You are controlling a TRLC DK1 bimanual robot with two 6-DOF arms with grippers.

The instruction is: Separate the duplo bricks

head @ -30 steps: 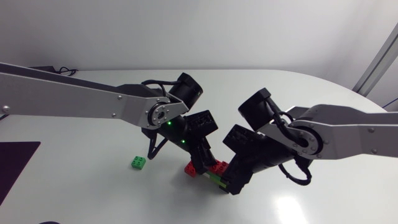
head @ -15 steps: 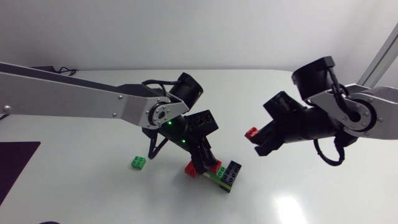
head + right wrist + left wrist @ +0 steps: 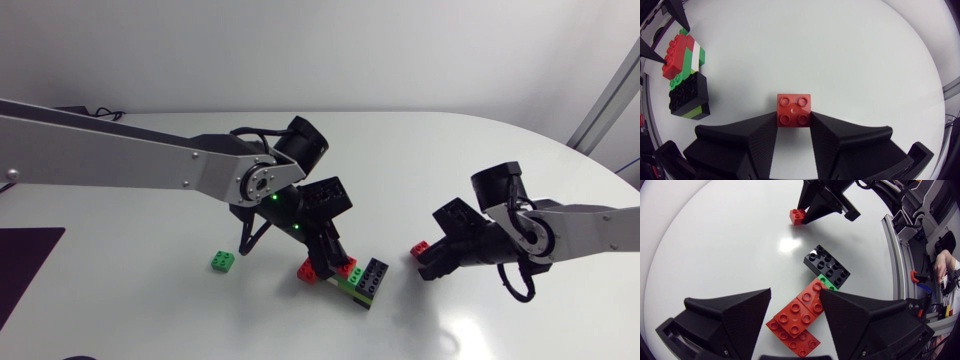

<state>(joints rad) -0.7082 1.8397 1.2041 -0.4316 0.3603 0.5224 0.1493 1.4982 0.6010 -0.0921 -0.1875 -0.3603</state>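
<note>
A stack of duplo bricks point(image 3: 350, 278) lies on the white table, with red bricks point(image 3: 792, 322), a black brick point(image 3: 827, 266) and green and lime pieces joined. My left gripper point(image 3: 326, 262) reaches down onto its red end, and both fingers point(image 3: 730, 317) press the red bricks from either side. In the right wrist view the stack point(image 3: 686, 75) lies well ahead and off to one side. To the stack's right, my right gripper point(image 3: 427, 258) sits low over the table. It is shut on a single small red brick point(image 3: 794, 107), which is apart from the stack point(image 3: 421, 248).
A loose small green brick point(image 3: 223, 262) lies on the table left of the stack. A dark mat point(image 3: 25, 270) covers the table's left edge. Bare white tabletop point(image 3: 420, 160) stretches behind both grippers.
My right gripper pulled the small red brick off the stack, carried it up and to the right, then came down low beside the stack. The left gripper and stack stayed put.
</note>
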